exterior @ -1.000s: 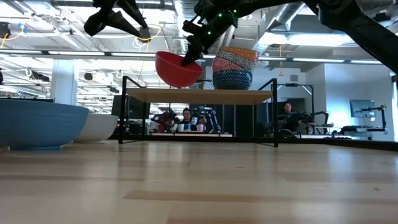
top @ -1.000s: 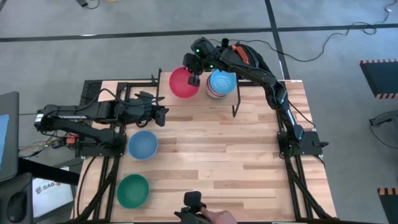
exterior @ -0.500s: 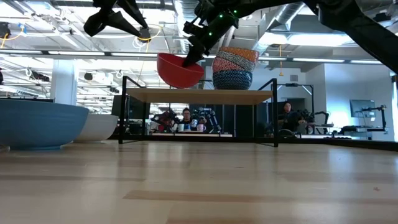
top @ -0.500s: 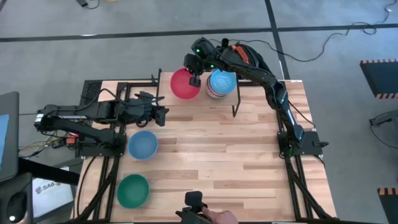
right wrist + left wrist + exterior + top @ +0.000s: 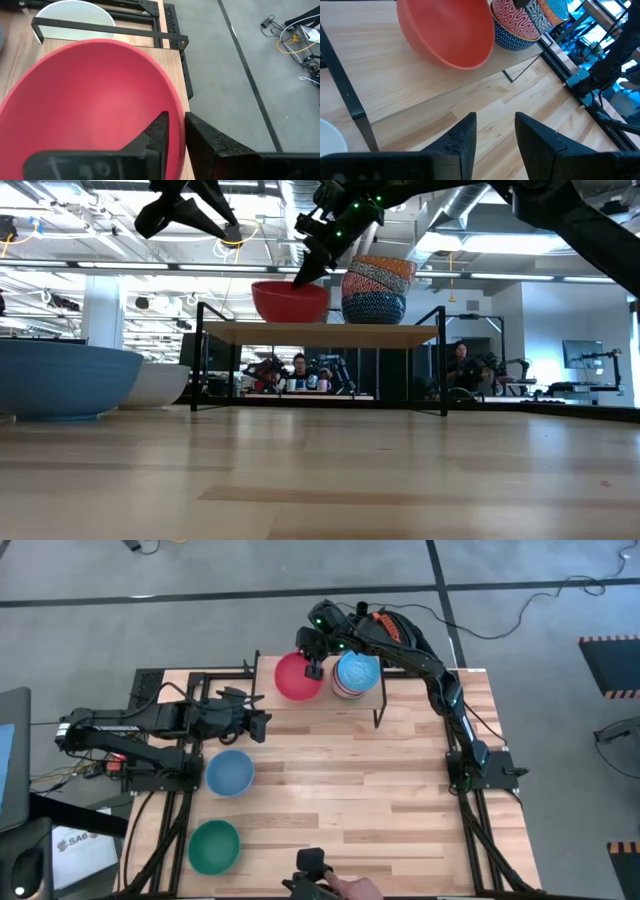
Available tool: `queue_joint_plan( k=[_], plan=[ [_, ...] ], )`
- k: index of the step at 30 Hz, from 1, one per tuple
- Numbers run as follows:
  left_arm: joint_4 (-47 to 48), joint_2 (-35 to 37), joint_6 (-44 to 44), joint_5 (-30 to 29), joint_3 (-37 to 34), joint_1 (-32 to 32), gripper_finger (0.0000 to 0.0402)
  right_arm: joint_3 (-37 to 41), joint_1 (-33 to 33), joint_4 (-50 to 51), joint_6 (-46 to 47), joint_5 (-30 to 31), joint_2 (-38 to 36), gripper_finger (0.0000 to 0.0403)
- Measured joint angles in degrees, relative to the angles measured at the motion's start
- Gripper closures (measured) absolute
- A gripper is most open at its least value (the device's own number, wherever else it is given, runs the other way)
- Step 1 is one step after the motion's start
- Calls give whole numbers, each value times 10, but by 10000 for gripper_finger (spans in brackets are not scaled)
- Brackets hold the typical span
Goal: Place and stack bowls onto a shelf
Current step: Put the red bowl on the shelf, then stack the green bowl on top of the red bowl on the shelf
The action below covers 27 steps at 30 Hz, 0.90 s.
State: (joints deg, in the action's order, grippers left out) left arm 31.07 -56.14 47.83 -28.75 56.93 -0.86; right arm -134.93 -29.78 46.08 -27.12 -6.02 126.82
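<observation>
The red bowl (image 5: 290, 301) sits level on the shelf (image 5: 320, 333), just beside a stack of patterned bowls (image 5: 375, 290). The right gripper (image 5: 312, 668) straddles its rim — one finger inside, one outside, a small gap showing, so whether it grips I cannot tell. The left gripper (image 5: 262, 726), fingers parted and empty, hovers near the shelf above the table (image 5: 350, 790), where a light blue bowl (image 5: 230, 772) and a green bowl (image 5: 214, 845) rest.
</observation>
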Motion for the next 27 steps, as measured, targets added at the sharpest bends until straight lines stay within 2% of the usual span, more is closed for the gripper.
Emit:
queue_joint_plan(
  k=[7, 27],
  plan=[
    [0, 0, 5, 0, 0, 0, 283, 13, 0, -12, 3, 0, 0, 301],
    [21, 11, 11, -20, -1, 0, 283, 12, -1, -77, 18, 1, -16, 300]
  ],
)
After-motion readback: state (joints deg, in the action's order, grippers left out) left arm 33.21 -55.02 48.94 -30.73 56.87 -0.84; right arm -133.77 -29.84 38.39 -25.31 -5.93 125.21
